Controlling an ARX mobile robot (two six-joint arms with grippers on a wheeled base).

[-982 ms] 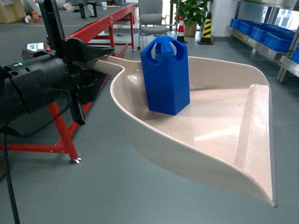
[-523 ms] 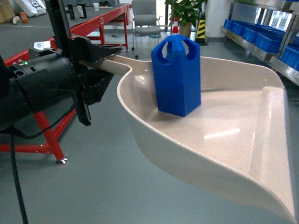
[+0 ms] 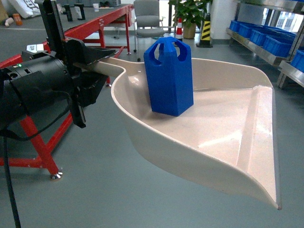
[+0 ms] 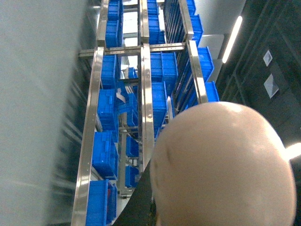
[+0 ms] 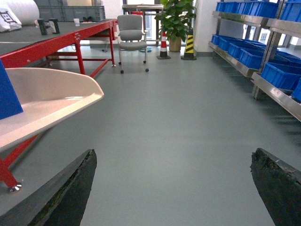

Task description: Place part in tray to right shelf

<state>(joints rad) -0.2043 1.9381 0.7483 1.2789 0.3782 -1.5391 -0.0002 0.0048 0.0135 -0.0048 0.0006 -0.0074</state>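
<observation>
L arm [image 3: 33, 90] reaches in from the left edge of the head view, black, wrist about level, pointing right. L gripper [image 3: 97, 61] is closed on the tray handle [image 3: 107, 66], one finger above and one below, holding it off the floor. R gripper [image 5: 174, 188] shows only in its wrist view: two black fingers wide apart, nothing between them, pointing forward and a bit down.

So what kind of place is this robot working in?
Most likely a warehouse or factory floor. Steel racks along the right wall hold rows of blue crates, a long red workbench stands on the left, and the grey floor is bare, with a striped safety post.
</observation>
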